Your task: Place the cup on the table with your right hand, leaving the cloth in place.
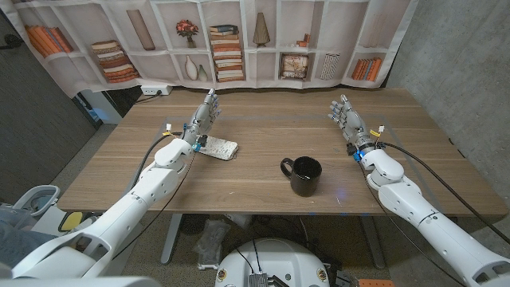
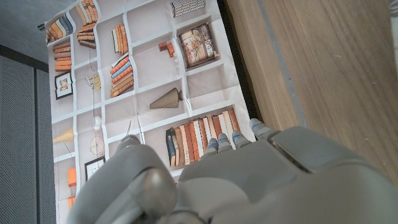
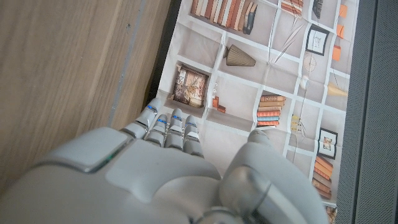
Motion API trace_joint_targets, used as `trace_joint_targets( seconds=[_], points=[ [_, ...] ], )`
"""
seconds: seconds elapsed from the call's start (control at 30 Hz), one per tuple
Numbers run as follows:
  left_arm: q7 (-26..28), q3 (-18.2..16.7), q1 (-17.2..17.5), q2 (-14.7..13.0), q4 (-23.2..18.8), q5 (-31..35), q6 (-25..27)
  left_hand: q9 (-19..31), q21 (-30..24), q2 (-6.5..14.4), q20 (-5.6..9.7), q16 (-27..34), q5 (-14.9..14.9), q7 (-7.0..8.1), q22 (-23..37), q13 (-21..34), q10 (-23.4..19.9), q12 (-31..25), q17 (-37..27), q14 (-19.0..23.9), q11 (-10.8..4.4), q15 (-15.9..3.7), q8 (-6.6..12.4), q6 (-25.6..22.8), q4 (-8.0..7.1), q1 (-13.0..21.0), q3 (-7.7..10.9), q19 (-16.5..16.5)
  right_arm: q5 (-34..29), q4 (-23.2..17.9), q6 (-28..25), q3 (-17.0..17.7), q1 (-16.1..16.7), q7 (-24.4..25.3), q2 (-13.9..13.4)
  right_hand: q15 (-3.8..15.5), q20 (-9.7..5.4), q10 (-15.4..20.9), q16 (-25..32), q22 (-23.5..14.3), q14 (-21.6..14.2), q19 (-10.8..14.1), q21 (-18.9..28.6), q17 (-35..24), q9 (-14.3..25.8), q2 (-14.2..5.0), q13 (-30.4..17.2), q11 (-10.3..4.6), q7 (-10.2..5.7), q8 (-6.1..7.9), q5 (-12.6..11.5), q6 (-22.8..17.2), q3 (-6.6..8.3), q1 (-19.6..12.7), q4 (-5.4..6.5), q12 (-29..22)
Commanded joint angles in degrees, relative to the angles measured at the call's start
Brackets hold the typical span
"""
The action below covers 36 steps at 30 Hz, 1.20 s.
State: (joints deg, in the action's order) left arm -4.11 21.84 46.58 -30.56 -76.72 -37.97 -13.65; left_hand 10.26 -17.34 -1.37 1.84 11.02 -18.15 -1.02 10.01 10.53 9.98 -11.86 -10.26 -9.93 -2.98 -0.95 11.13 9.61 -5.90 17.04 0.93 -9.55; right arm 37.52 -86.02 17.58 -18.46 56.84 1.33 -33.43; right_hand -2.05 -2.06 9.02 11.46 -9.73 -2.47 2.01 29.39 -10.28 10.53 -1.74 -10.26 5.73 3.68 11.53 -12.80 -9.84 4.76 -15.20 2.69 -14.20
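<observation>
A black cup [image 1: 304, 175] with its handle toward the robot's left stands upright on the wooden table [image 1: 263, 127], near the front middle. A light patterned cloth [image 1: 217, 147] lies folded on the table to the cup's left, partly behind my left wrist. My left hand [image 1: 203, 117] is held up over the table behind the cloth, fingers extended and apart, holding nothing. My right hand [image 1: 347, 116] is raised at the right, well behind and to the right of the cup, fingers extended, empty. The wrist views show the backs of the left hand [image 2: 249, 180] and the right hand [image 3: 155, 174].
A printed bookshelf backdrop [image 1: 239, 40] hangs behind the table's far edge. A grey concrete wall [image 1: 462, 72] stands to the right. A white power strip [image 1: 157, 91] lies off the table's back left corner.
</observation>
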Motion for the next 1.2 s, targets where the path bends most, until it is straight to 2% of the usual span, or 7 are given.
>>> trace_joint_targets(
  seconds=[0.03, 0.43, 0.73, 1.2],
  points=[
    [-0.5, 0.3, -0.6, 0.1, 0.5, 0.1, 0.4, 0.3, 0.3, 0.2, 3.93, -0.1, -0.3, -0.2, 0.1, 0.1, 3.9, 0.1, -0.2, -5.8, 0.15, 0.05, 0.12, 4.5, 0.22, 0.7, 0.03, -8.2, -0.2, -1.5, 1.3, 0.5, 1.7, -0.6, -0.9, -0.05, -0.45, 0.6, 0.3, -0.2, -0.8, 0.6, -0.2, -0.1, 0.1, 0.01, -0.2, -0.24, 0.1, 0.4, 0.1, -0.5, 0.17, -0.6, -0.42, -0.2],
    [0.2, 0.1, -0.3, -0.4, -0.8, 0.3, 0.8, 0.3, 0.5, 0.4, 3.97, -0.1, -0.3, -0.21, 0.1, 0.1, 3.9, 0.1, -0.2, -5.7, 0.18, 0.03, 0.12, 4.5, 0.3, 0.9, 0.01, -8.2, 0.2, -3.5, 2.9, 1.6, 4.4, -0.5, -1.6, -0.09, -0.4, 0.8, 0.3, -0.2, -1.1, 0.8, -0.5, -0.1, 0.1, -0.02, -0.2, -0.39, 0.04, 0.34, 0.2, -0.7, 0.1, -0.5, -0.47, -0.1],
    [0.1, 0.3, -0.3, -0.1, -0.3, 0.0, 1.1, 0.3, 0.7, 0.5, 3.87, -0.1, -0.3, -0.19, 0.1, 0.1, 3.7, 0.1, -0.2, -5.6, 0.17, 0.06, 0.15, 4.3, 0.39, 1.1, 0.01, -8.2, 2.2, -3.5, 3.9, 2.4, 6.0, -2.9, -2.3, -0.05, -0.41, 1.1, 0.3, -0.3, -1.3, 0.9, -0.7, -0.1, 0.1, -0.04, -0.2, -0.41, 0.05, 0.35, 0.2, -0.9, 0.07, -0.5, -0.52, -0.1],
    [0.4, 0.2, 0.2, -0.8, -1.8, 0.0, 1.9, 0.3, 1.1, 0.8, 3.79, 0.1, -0.2, -0.2, 0.2, 0.1, 2.9, -0.2, -0.2, -5.1, 0.28, 0.26, 0.47, 3.4, 0.55, 1.5, -0.04, -7.9, 1.9, -5.3, 3.9, 3.2, 7.9, -2.5, -3.5, -0.13, -0.37, 1.3, 0.2, -0.3, -1.5, 1.0, -1.1, -0.1, 0.1, -0.29, -0.2, -0.32, 0.01, 0.27, 0.2, -1.1, 0.21, -0.8, -0.73, 0.0]
  ],
)
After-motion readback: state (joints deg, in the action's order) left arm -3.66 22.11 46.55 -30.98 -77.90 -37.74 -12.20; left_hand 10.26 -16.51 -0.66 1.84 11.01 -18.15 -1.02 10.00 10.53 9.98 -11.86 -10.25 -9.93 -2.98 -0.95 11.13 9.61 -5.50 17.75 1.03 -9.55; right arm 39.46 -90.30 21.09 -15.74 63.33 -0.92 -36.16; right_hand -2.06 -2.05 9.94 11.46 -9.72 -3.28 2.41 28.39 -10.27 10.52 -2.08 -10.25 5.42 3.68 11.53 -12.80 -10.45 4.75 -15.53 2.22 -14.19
